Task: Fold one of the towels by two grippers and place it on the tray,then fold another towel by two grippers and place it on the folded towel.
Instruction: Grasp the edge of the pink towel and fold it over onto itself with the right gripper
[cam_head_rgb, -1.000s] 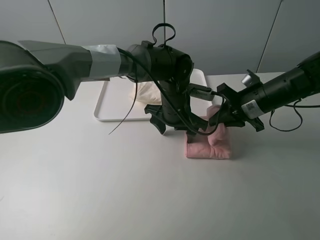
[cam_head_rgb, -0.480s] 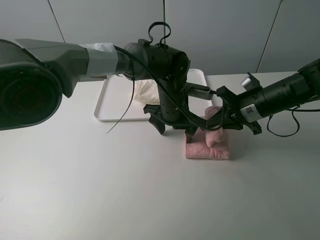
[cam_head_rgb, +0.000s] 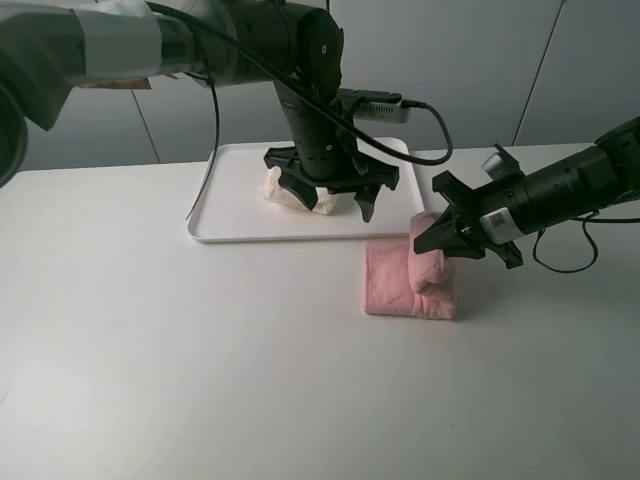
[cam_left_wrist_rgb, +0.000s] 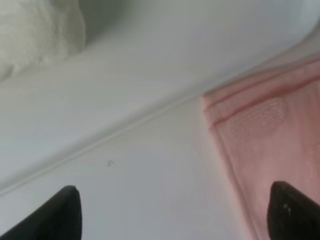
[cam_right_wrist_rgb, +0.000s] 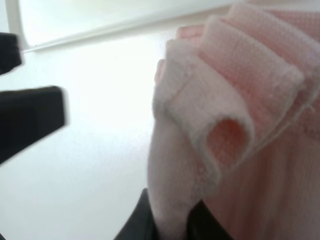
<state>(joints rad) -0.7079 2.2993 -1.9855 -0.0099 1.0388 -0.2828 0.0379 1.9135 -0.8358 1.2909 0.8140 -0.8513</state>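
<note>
1. Two steps in hand: cream towel (cam_head_rgb: 290, 186) already on tray (cam_head_rgb: 232, 228); pink towel (cam_head_rgb: 400, 285) folded on tabletop (cam_head_rgb: 200, 360), just beside tray.
2. Right end effector (cam_head_rgb: 432, 236) pinching pink towel's raised fold; left end effector (cam_head_rgb: 325, 195) wide, empty, over tray.
3. Next, probably: fold pink towel further with right alone.

A soft pale pink terry cloth towel (cam_left_wrist_rgb: 265, 135) is lying on the white counter (cam_left_wrist_rgb: 150, 170), beside the flat white plastic tray (cam_left_wrist_rgb: 150, 65) holding a fluffy cream towel (cam_left_wrist_rgb: 37, 30).
</note>
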